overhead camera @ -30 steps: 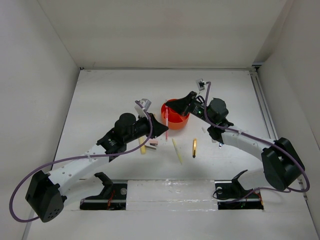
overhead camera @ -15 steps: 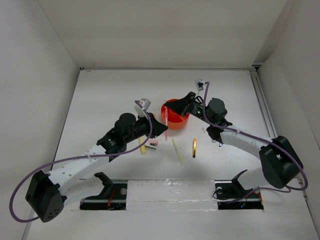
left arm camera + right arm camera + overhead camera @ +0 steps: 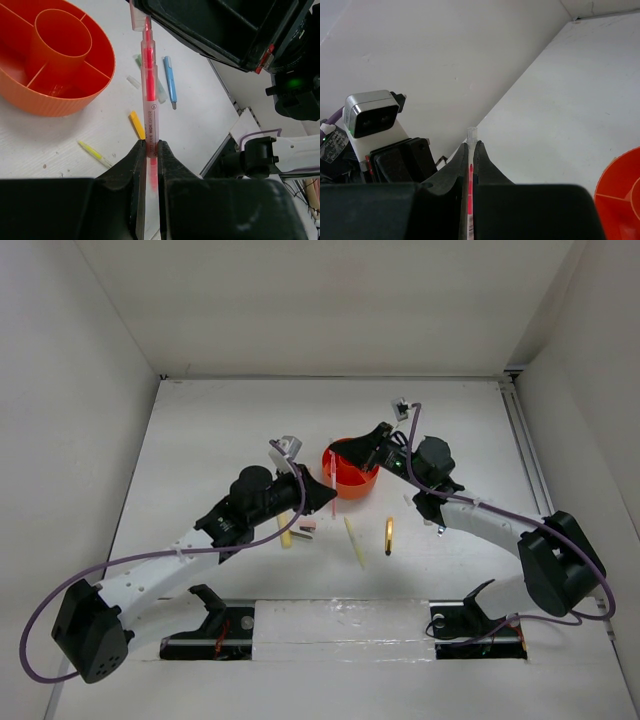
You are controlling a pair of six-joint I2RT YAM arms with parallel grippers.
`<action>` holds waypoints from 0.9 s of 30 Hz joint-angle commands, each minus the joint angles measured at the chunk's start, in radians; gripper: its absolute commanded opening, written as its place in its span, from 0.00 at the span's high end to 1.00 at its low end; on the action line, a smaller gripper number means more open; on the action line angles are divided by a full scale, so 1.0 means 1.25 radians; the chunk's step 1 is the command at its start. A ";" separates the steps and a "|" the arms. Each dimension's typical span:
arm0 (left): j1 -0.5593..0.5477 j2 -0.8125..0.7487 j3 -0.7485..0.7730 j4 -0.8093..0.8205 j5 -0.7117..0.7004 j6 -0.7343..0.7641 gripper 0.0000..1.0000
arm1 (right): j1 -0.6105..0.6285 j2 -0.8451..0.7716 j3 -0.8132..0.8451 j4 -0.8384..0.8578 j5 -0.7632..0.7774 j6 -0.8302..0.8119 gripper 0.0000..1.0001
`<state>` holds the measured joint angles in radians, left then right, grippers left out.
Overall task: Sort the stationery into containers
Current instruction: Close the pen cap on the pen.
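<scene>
Almost nothing has moved in the last second; your arms have only shifted a touch. The pink highlighter (image 3: 149,95) hangs where it was, above the tabletop (image 3: 200,120) just beside the orange organiser (image 3: 50,102), in no compartment. Your left claw (image 3: 150,150) stays clenched on its barrel, and your right claw (image 3: 471,150) grips the capped end. This looks like a handover paused midway: one claw must let go before the highlighter can go in. The blue pen (image 3: 169,80) lies unsorted.
</scene>
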<state>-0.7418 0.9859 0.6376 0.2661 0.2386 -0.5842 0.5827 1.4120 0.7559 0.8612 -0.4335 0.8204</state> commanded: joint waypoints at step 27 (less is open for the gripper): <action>0.003 -0.014 0.051 0.072 -0.061 -0.008 1.00 | 0.020 0.007 -0.005 0.028 -0.009 -0.021 1.00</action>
<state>-0.7444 1.0027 0.6441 0.2760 0.2089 -0.5884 0.5903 1.4147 0.7551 0.8780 -0.4145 0.8150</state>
